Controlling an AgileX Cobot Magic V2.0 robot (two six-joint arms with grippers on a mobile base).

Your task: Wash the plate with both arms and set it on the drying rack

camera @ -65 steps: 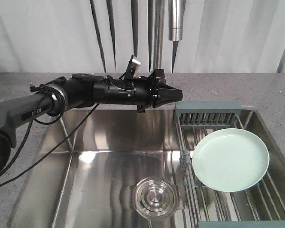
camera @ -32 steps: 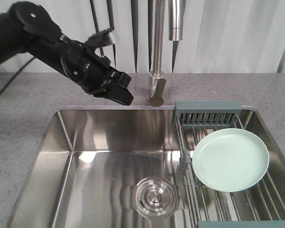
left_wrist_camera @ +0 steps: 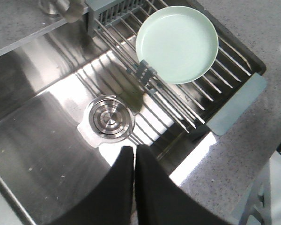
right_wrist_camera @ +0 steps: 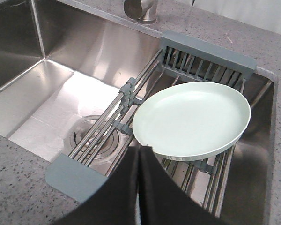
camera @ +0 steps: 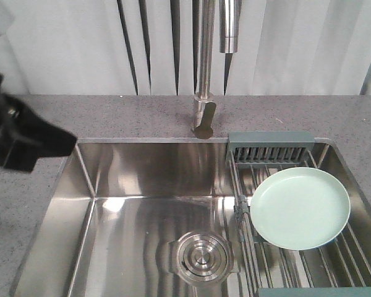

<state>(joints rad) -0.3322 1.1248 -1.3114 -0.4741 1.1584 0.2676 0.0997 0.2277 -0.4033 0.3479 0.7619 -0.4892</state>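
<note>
The pale mint-green plate [camera: 300, 207] lies flat on the wire bars of the drying rack [camera: 269, 146], which spans the right side of the sink. In the left wrist view the plate [left_wrist_camera: 177, 43] is far off at the top, and my left gripper [left_wrist_camera: 134, 150] is shut and empty, high up at the sink's left side, well away from the drain. The front view shows the left arm [camera: 25, 142] only as a dark shape at the far left edge. My right gripper [right_wrist_camera: 139, 151] is shut on nothing, with its tips just short of the plate's [right_wrist_camera: 192, 117] near rim, above the rack [right_wrist_camera: 206, 52].
The steel sink basin [camera: 142, 185] has a round drain [camera: 201, 253] in its floor. A chrome faucet [camera: 204, 74] rises behind the sink's back edge. Grey speckled countertop [camera: 111, 114] surrounds the sink, and the rack's near end piece [right_wrist_camera: 75, 177] rests on the front counter edge.
The left arm has swung away from over the sink's back edge, up and to the left, and now sits at the far left of the front view. The plate has not moved.
</note>
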